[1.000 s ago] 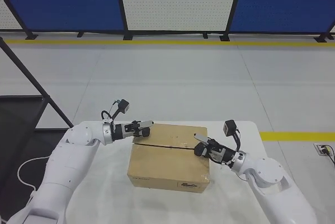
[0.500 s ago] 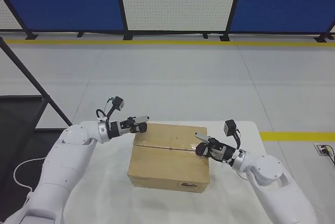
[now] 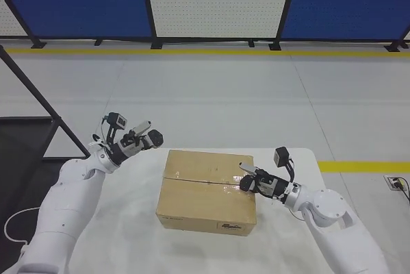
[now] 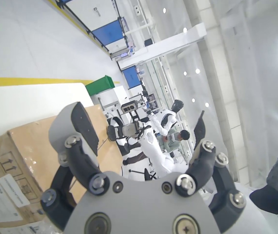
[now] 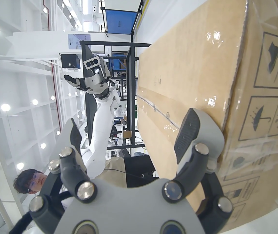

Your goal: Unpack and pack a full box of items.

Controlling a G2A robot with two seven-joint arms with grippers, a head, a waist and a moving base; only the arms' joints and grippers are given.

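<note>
One cardboard box (image 3: 206,195) sits closed in the middle of the white table (image 3: 139,212). Its two top flaps meet at a seam (image 3: 198,179) that runs from side to side under a strip of clear tape, and a small printed label (image 3: 233,225) shows on the near side by the right corner. The left claw (image 3: 146,135) hangs in the air off the box's far left corner, apart from the box and touching nothing. In its own wrist view its two fingers (image 4: 80,125) stand wide apart with nothing between them, and the box's top and a labelled side show below and behind them. The right claw (image 3: 246,176) is at the right end of the box, level with the top face and close to where the seam meets the edge. Its fingers (image 5: 190,130) are spread wide too and hold nothing. In the right wrist view one finger lies just over the box's top edge, near the taped seam, while the other stands out in the air clear of the box. Whether the nearer finger presses on the cardboard or only hovers beside it cannot be told. The same view shows black handling marks (image 5: 270,113) printed on the end of the box, and shiny tape wraps over that corner. Left of the table stands a black metal rack (image 3: 32,88), and blue panels (image 3: 81,17) line the far side of the floor.
</note>
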